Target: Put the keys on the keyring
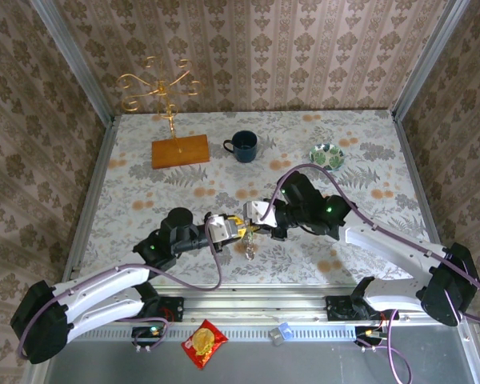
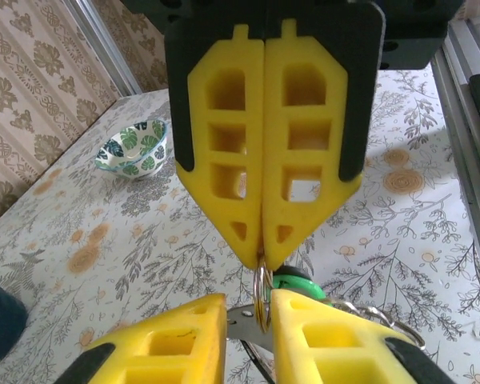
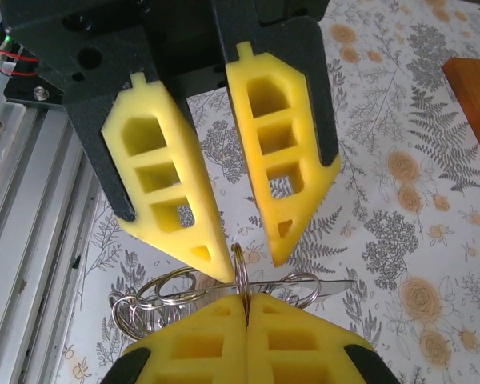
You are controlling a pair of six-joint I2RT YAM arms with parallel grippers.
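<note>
The two grippers meet tip to tip over the middle of the table. My right gripper (image 1: 250, 226) (image 3: 246, 298) is shut on the keyring (image 3: 242, 268), a small metal split ring held upright on edge. My left gripper (image 1: 237, 230) (image 2: 248, 300) is open a narrow gap, and the keyring (image 2: 262, 292) stands in that gap close to one finger (image 2: 336, 336). A key with a green head (image 2: 298, 282) and a flat silver blade (image 3: 320, 286) lies just behind the ring. Several more linked rings (image 3: 144, 300) hang beside it, dangling below the grippers as a bunch (image 1: 249, 250).
A dark blue mug (image 1: 242, 145) stands at the back middle. A wooden block (image 1: 180, 150) carries a gold wire stand (image 1: 156, 86) at the back left. A leaf-patterned bowl (image 1: 326, 155) (image 2: 132, 148) sits back right. A red snack packet (image 1: 204, 344) lies on the front rail.
</note>
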